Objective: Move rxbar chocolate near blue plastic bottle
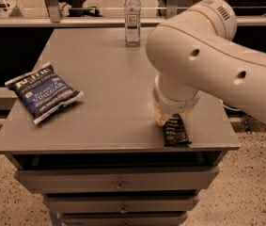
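Note:
The rxbar chocolate (pixel 176 131), a small flat black wrapper with white text, lies at the front right edge of the grey table (pixel 104 79). My gripper (pixel 166 118) is right above the bar's far end, mostly hidden by the big white arm (pixel 203 55). The blue plastic bottle (pixel 132 17), clear with a white cap and a dark label, stands upright at the table's far edge, well away from the bar.
A dark-blue chip bag (pixel 44 92) lies on the table's left side. Drawers (pixel 118 185) sit below the table front. A rail and glass barrier (pixel 76 13) run behind the table's far edge.

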`<action>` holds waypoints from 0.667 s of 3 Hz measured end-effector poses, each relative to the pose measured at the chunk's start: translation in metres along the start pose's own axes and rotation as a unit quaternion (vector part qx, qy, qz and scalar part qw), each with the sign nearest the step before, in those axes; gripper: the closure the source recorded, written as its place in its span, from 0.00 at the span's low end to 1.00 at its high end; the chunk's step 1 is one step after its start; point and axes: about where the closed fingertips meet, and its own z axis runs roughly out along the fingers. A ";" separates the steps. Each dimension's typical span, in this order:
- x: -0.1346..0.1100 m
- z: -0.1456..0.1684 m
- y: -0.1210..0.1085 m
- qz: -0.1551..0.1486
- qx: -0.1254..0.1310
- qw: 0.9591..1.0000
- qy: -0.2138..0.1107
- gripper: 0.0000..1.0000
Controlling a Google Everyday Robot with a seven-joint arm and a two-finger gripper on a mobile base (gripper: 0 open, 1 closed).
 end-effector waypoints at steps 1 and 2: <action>-0.020 -0.005 -0.004 -0.018 -0.024 0.999 -0.018 1.00; -0.063 -0.022 -0.032 -0.032 -0.078 0.994 -0.063 1.00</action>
